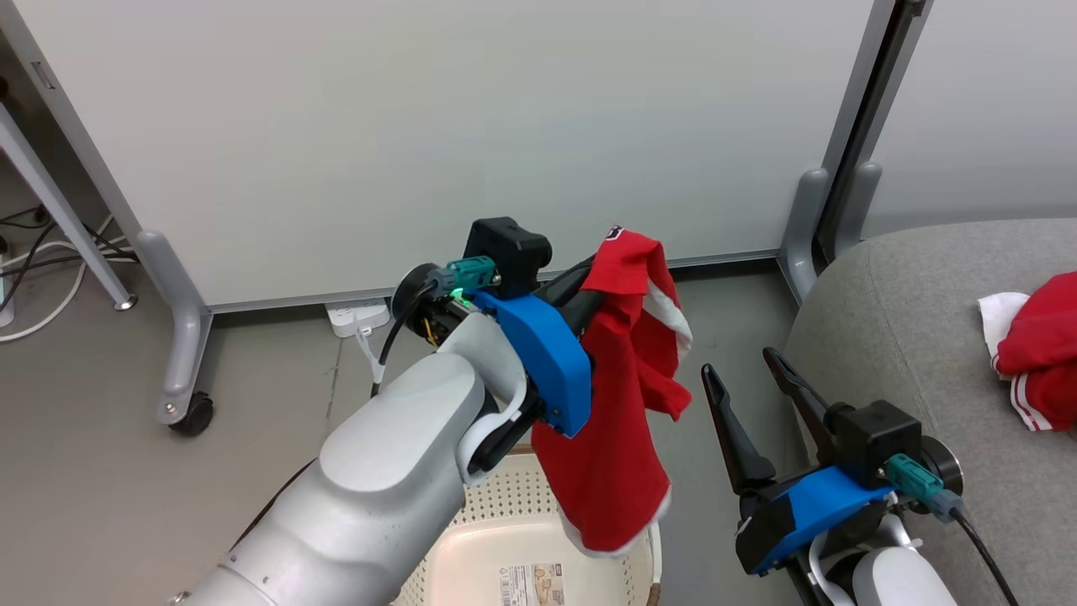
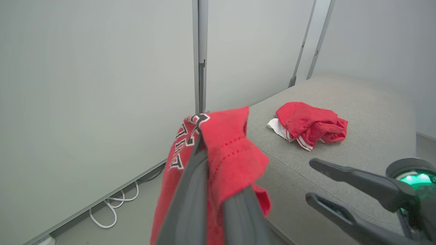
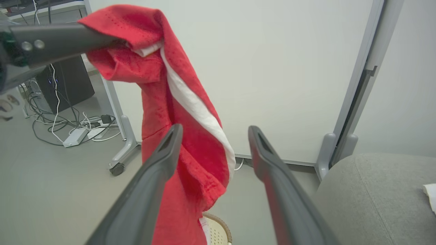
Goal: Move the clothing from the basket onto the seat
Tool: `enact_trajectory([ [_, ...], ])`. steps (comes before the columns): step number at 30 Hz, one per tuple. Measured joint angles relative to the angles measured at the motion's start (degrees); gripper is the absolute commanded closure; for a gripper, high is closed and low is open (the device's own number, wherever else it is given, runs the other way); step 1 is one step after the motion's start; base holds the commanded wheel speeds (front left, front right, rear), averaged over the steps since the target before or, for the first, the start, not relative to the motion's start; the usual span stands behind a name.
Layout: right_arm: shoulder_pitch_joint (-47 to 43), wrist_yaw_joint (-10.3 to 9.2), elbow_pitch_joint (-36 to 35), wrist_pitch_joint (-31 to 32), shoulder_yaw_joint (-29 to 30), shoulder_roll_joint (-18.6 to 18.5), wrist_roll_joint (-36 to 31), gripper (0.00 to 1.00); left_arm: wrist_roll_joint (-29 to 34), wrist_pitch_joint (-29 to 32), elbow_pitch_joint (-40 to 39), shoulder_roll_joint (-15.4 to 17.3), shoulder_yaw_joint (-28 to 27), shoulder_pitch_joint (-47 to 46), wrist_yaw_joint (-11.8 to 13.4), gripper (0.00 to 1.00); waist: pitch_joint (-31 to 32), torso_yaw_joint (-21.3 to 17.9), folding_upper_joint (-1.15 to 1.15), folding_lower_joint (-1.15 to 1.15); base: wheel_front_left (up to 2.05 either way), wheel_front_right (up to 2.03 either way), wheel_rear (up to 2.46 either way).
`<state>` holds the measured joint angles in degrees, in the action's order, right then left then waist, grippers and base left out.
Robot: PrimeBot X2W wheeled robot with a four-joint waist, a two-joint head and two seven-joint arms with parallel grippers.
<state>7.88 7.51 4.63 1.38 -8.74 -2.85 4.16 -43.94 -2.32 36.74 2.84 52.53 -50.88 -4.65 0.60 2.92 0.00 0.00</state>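
Jersey aloft: the left gripper [image 1: 589, 290], clamped tight on the top of a red jersey [image 1: 614, 454] with white trim, holds it up so the cloth hangs down over the right side of the cream perforated basket [image 1: 513, 497]. To the right, the right gripper [image 1: 739, 362] hovers beside the grey seat [image 1: 909, 320], fingers spread wide and holding nothing. A second red garment [image 1: 1043, 345] with white stripes lies crumpled on the seat at far right. White partition panels [image 1: 421, 126] stand behind, and cables [image 1: 34, 278] trail across the floor at far left.
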Motion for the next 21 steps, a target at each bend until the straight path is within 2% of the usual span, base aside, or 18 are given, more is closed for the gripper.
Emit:
enact_trajectory([
  [8,0.06,0.0,0.14,0.15,-1.14,0.0,0.22,0.0,-4.61,-1.18,-0.77,0.01,3.33,-1.65,3.49,1.0,0.01,-0.39,0.0,0.0,0.0,0.0,0.0],
  [21,0.38,0.0,1.26,1.14,-2.57,0.01,0.26,0.0,-9.0,-3.64,0.4,0.01,7.82,-2.97,4.52,1.0,-0.71,-1.15,0.0,0.0,0.0,0.0,0.0],
])
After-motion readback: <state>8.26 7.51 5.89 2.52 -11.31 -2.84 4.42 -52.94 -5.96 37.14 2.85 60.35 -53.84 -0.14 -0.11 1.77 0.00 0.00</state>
